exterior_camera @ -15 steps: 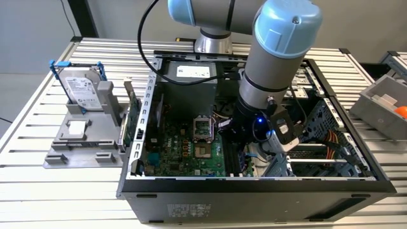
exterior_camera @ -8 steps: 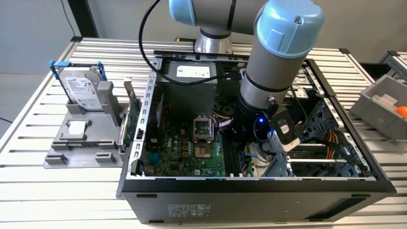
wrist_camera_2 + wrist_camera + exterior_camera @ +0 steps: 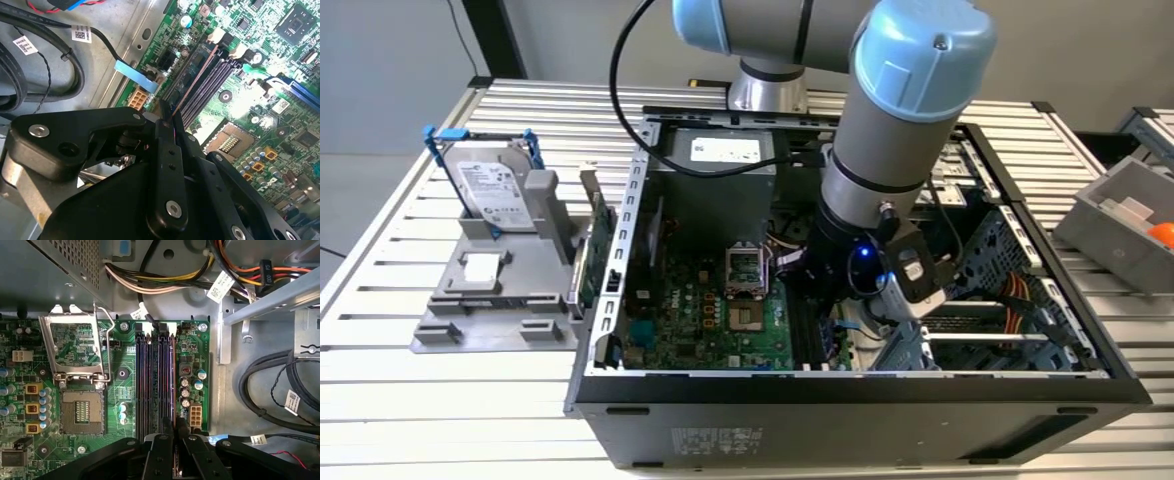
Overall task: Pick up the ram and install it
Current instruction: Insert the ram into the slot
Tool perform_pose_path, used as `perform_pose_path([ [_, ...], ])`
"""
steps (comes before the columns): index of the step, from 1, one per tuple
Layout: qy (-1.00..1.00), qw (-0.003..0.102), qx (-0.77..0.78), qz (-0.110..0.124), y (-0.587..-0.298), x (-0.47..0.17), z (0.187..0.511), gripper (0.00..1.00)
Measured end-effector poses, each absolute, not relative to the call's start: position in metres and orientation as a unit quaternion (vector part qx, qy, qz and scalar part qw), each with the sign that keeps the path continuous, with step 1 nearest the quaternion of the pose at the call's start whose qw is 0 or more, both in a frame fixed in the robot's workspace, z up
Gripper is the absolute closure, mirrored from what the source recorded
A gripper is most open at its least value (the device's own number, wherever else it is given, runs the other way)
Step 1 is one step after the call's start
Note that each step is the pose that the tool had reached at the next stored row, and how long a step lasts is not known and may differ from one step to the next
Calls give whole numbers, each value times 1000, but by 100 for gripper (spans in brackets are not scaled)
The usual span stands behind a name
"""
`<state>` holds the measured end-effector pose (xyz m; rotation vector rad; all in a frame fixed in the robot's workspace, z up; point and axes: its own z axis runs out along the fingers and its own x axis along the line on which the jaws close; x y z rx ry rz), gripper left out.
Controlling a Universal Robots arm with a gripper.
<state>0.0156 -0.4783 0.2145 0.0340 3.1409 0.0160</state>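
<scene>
Grey plastic holder (image 3: 480,300) with a hard drive (image 3: 494,190) stands at the exterior view's left, beside the open computer case (image 3: 854,395). Inside it, over the green motherboard (image 3: 694,320), the gripper (image 3: 175,424) has its fingers (image 3: 162,450) drawn close, pinching the ram (image 3: 172,380) edge-on. The ram stands along the memory slot nearest the capacitors; I cannot tell whether it is seated. A grey bin (image 3: 1121,215) sits far right.

One gripper (image 3: 175,426) closed on one ram module (image 3: 197,77); ahead of it, four memory slots (image 3: 150,385), one processor socket (image 3: 82,412), one motherboard (image 3: 200,355); well away, one hard drive (image 3: 494,190).
</scene>
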Motion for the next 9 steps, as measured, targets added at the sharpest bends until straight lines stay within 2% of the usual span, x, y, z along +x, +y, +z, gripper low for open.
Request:
perform_pose_path([
  [9,1000,0,18,5,-478,21,214,100],
])
